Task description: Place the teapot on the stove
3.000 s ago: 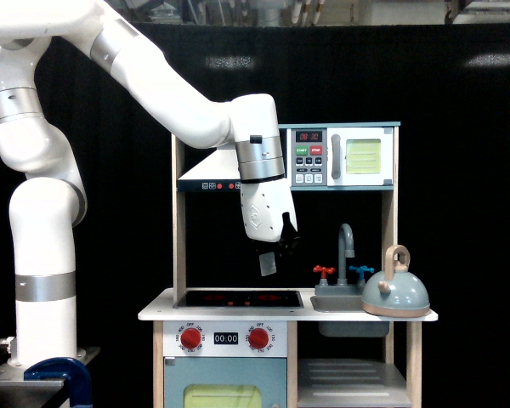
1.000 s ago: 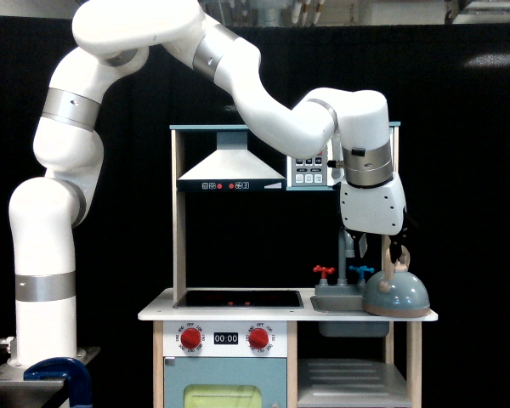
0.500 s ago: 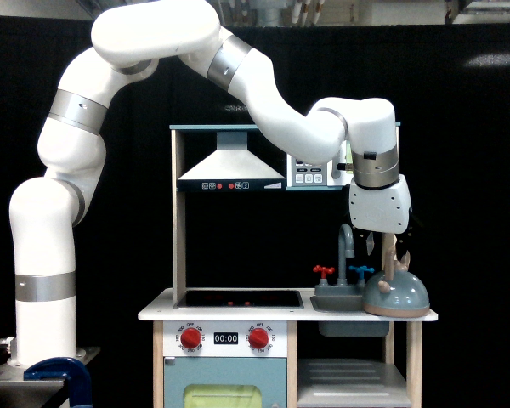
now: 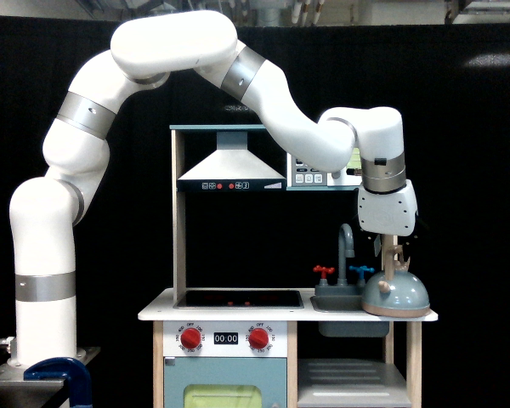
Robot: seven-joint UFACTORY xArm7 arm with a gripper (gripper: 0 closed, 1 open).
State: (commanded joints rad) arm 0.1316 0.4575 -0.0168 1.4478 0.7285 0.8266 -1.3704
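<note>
Against black curtain, your teapot [image 4: 396,294] sits at the play-kitchen counter's [image 4: 157,313] right end, beside the sink [image 4: 333,302], well apart from the stove [image 4: 238,298]. It looks light, rigid and smooth; take the looped handle. The gripper [image 4: 390,247] hangs at that handle; it is open.

1 teapot [image 4: 396,294]. 1 stove [image 4: 238,298]. 1 sink [image 4: 338,301], 1 faucet [image 4: 347,246], 2 tap handles: 1 red [image 4: 324,272], 1 blue [image 4: 361,272]. 2 red knobs [image 4: 190,338]. 1 range hood [image 4: 230,168]. 1 white arm [image 4: 178,93].
</note>
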